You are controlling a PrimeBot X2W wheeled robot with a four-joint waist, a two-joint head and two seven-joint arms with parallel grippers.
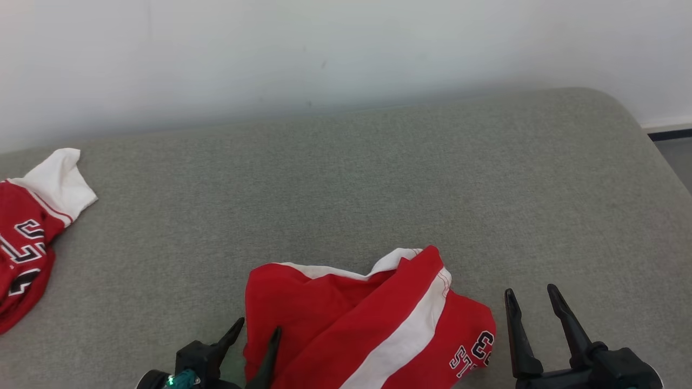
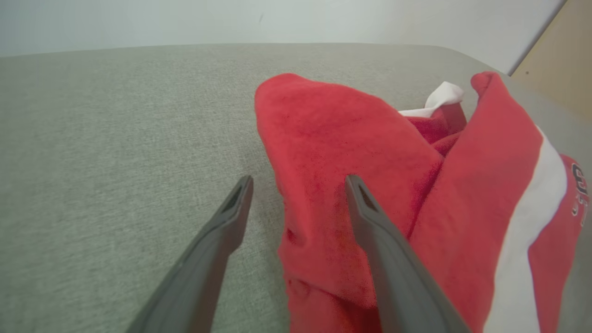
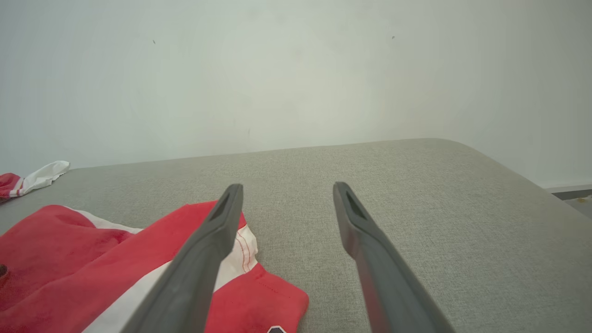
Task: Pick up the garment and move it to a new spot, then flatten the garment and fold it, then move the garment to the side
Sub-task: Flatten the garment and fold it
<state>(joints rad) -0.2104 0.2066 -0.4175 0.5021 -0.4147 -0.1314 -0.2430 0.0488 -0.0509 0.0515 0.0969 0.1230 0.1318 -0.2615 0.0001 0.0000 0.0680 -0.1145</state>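
Note:
The garment (image 1: 351, 319), red with a white stripe and dark lettering, lies crumpled on the grey padded surface (image 1: 378, 162) near its front edge. My left gripper (image 1: 259, 324) is open at the garment's left edge. In the left wrist view the left gripper (image 2: 299, 178) straddles that edge, one finger over the red garment (image 2: 347, 134) and the other over bare surface. My right gripper (image 1: 530, 290) stands open just right of the garment, over bare surface. In the right wrist view the right gripper (image 3: 287, 185) holds nothing, with the garment (image 3: 69, 259) at lower left.
A second red and white garment (image 1: 27, 237) lies at the surface's far left edge, also in the right wrist view (image 3: 27, 180). A pale wall (image 1: 324, 54) runs along the back. The surface rounds off at the far right, with floor (image 1: 676, 156) beyond.

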